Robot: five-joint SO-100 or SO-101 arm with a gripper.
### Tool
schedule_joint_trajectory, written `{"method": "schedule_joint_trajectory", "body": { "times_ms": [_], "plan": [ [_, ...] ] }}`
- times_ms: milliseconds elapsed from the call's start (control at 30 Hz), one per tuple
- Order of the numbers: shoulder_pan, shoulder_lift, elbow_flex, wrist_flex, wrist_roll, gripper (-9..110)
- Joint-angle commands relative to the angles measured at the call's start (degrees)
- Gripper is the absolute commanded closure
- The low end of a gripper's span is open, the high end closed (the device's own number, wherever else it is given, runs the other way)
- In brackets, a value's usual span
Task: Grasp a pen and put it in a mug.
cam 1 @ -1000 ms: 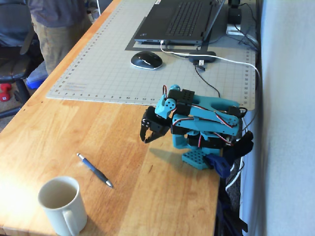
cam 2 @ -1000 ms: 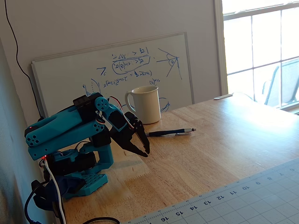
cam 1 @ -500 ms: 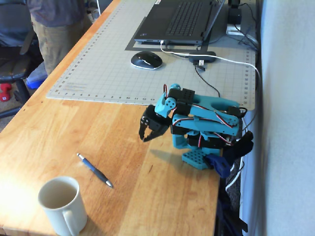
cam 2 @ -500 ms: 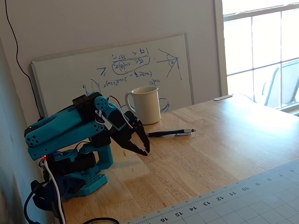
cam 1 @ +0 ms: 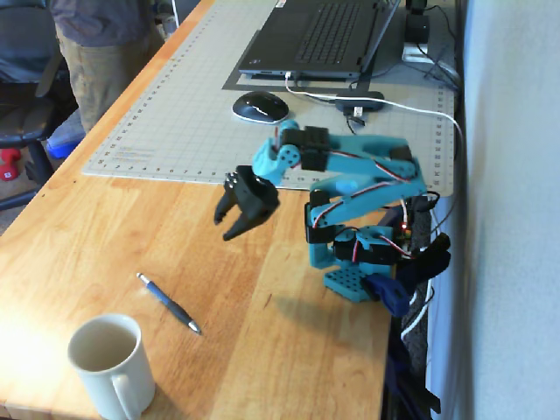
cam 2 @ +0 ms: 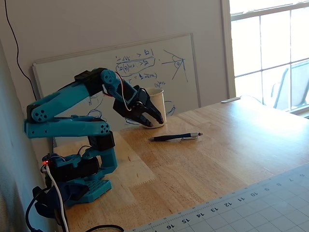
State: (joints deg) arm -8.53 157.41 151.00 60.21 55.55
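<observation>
The blue pen (cam 1: 168, 303) lies flat on the wooden table, its tip pointing toward the front right in a fixed view. It also shows in a fixed view (cam 2: 175, 137), lying crosswise. The cream-white mug (cam 1: 109, 363) stands upright just in front of and left of the pen, handle toward the camera. In a fixed view the mug (cam 2: 159, 99) is partly hidden behind my gripper. My black gripper (cam 1: 226, 226) hangs in the air above the table, well behind the pen, slightly open and empty. It also shows in a fixed view (cam 2: 154, 123).
My teal arm's base (cam 1: 363, 262) is clamped at the table's right edge. A grey cutting mat (cam 1: 175, 114) holds a mouse (cam 1: 260, 107) and a laptop (cam 1: 324, 35). A person (cam 1: 96, 52) stands at the far left. A whiteboard (cam 2: 183, 72) leans behind the mug.
</observation>
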Motion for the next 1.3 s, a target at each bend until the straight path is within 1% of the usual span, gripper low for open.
{"method": "schedule_joint_trajectory", "body": {
  "times_ms": [0, 167, 333, 433, 567, 700, 833, 1100, 1267],
  "plan": [
    [-2.55, -13.45, -11.95, -2.64, 19.25, 78],
    [-6.42, -27.95, -22.41, -2.72, 38.41, 71],
    [-9.84, -41.22, -34.37, -2.72, 55.37, 67],
    [-11.78, -49.22, -41.48, -2.72, 63.37, 67],
    [-13.54, -59.77, -50.54, -2.72, 70.49, 67],
    [-13.71, -68.64, -58.54, -2.72, 73.92, 67],
    [-13.18, -74.27, -62.84, -2.72, 74.0, 67],
    [-9.14, -79.19, -63.37, -2.81, 73.3, 67],
    [-8.79, -83.94, -64.86, -4.48, 73.92, 68]
  ]
}}
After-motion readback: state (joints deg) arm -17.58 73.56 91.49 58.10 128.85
